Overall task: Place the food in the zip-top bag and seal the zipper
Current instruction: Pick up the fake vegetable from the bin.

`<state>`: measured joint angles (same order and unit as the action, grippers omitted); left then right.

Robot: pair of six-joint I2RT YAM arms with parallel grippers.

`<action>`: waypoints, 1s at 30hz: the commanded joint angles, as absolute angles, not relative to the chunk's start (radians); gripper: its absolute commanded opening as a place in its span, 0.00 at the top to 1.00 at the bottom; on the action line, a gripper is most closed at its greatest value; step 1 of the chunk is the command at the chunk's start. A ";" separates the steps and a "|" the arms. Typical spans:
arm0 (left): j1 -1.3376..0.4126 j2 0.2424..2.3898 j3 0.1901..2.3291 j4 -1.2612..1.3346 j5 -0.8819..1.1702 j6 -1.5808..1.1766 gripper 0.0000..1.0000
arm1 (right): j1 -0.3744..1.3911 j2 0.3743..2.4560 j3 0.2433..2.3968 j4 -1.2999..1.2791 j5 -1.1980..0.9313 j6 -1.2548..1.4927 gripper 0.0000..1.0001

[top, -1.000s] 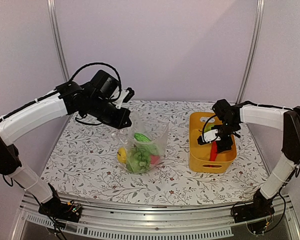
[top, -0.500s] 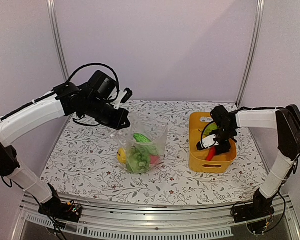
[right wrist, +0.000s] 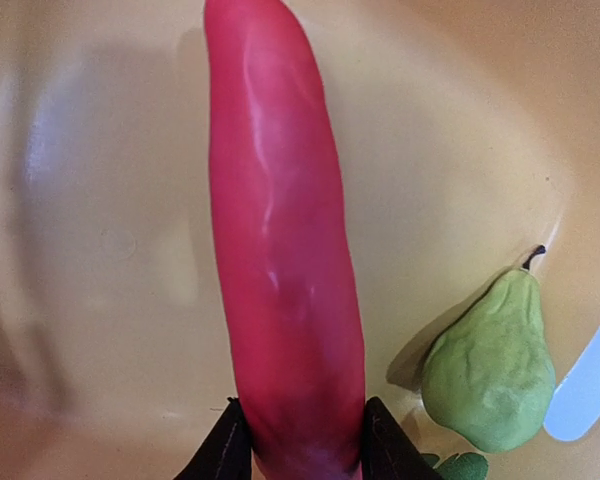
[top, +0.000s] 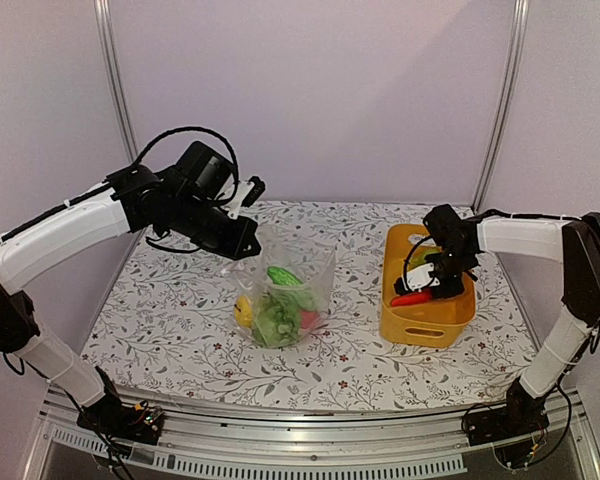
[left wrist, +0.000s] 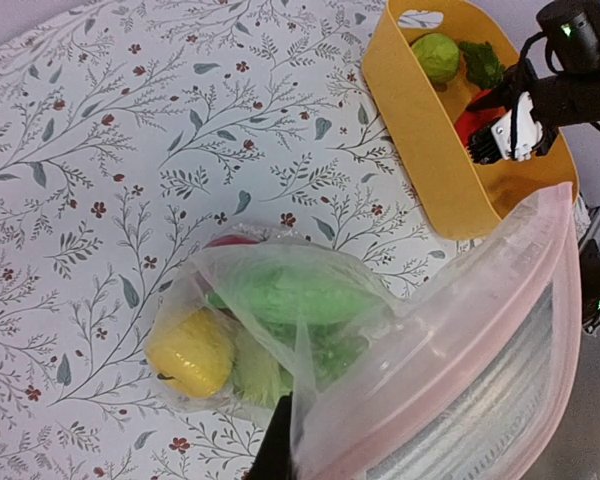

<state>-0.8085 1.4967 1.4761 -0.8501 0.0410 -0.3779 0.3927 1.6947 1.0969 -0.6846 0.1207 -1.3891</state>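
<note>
Mid-table, the left gripper (top: 243,240) pinches the bag (top: 285,292) of fruit; the right gripper (right wrist: 302,448) is closing on the carrot (right wrist: 280,250) inside the basket (top: 425,325), beside a pear (right wrist: 490,365).

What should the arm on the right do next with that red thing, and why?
Probably lift the carrot straight up out of the yellow basket. The right gripper is closing on its end, but it is inside the basket, while the left gripper holds the zip-top bag open by its mouth, some way off.
</note>
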 commanded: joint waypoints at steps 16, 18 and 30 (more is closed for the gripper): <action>-0.802 1.503 1.491 -0.837 0.038 -0.360 1.00 | 0.401 1.488 1.377 -0.869 0.038 -1.387 0.69; -0.801 1.510 1.494 -0.836 0.043 -0.356 1.00 | 0.410 1.489 1.483 -0.923 -0.059 -1.347 0.69; -0.802 1.529 1.554 -0.836 0.064 -0.363 1.00 | 0.523 1.513 1.820 -0.974 -0.651 -0.993 0.71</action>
<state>-0.8066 1.5200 1.5131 -0.8505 0.0483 -0.3679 0.4938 1.5105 1.7405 -0.9379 -0.3634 -1.1576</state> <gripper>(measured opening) 0.004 0.310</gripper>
